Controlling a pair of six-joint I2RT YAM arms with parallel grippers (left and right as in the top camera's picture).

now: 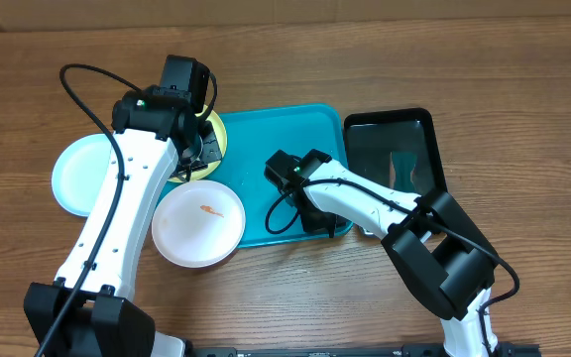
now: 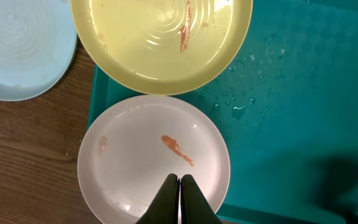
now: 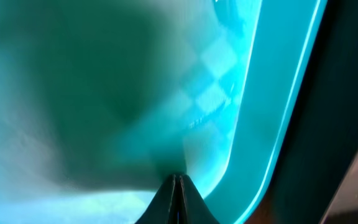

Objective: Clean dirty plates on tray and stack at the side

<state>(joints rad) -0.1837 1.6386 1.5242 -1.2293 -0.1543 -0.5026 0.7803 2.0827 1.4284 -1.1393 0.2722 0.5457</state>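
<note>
The turquoise tray [image 1: 305,134] lies at the middle of the wooden table [image 1: 484,59]. Two of the three plates are partly on it. The yellow-green plate [image 2: 135,56] sits at the tray's far left corner, overhanging the rim, and carries an orange-red streak [image 2: 184,34] near its centre. The white plate [image 2: 129,168] sits across the tray's left edge, part on the tray and part over the table, with an orange smear [image 2: 178,150] in its middle. These two plates meet edge to edge; whether one overlaps the other cannot be determined. The pale blue plate [image 1: 72,174] rests on the table to the left of the tray, off it, and is partly hidden by the left arm in the overhead view. Water droplets [image 2: 244,102] are scattered on the bare tray floor beside the yellow-green plate. The left gripper [image 2: 179,179] is above the white plate with its fingers pressed together and nothing between them. The right gripper [image 3: 176,177] is low over the tray's near right corner, close to the rim, fingers likewise together and empty; that view is blurred. A black tray [image 1: 404,134] lies just to the right of the turquoise tray.
</note>
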